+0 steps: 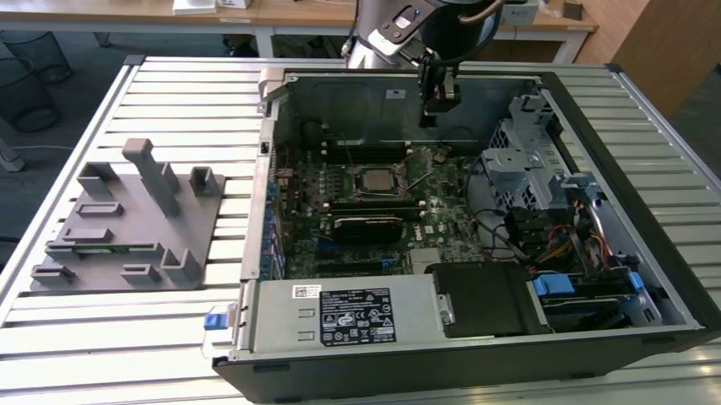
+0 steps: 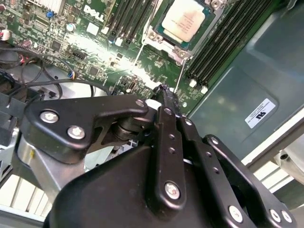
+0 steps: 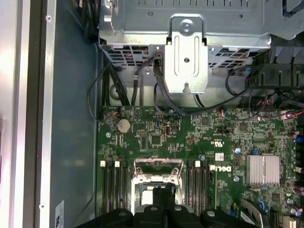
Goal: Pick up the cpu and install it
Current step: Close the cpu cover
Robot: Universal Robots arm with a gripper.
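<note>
Silver metal tops the cpu (image 2: pixel 183 20). You can see it lying flat in its square socket (image 2: pixel 159 40) on the green motherboard (image 1: pixel 445 215). Your gripper (image 1: pixel 431 118) hangs above the board, inside the open computer case (image 1: pixel 451 371). It is not touching the cpu.

In the exterior view, the cpu is below the gripper and a little toward the exterior view's left of it. In the second wrist view, the gripper's two black fingers (image 2: pixel 167 123) are pressed together at the tip. There is nothing between them, so the gripper is closed and holds nothing.

A thin metal lever (image 2: pixel 179 75) stands tilted between the gripper tip and the cpu. Long black memory slots (image 2: pixel 223 38) run along both sides of the socket, a bit farther from the gripper than the lever is.

In the first wrist view, a small round silver battery (image 3: pixel 124 125) sits on the board past the gripper. Farther off is a gray metal cage (image 3: pixel 190 28) with black cables (image 3: pixel 102 85) hanging by it.

The case rests on a table (image 1: pixel 181 93) made of pale metal slats. A gray plastic holder (image 1: pixel 124 228) lies on the table, well apart from the gripper, toward the exterior view's left.
</note>
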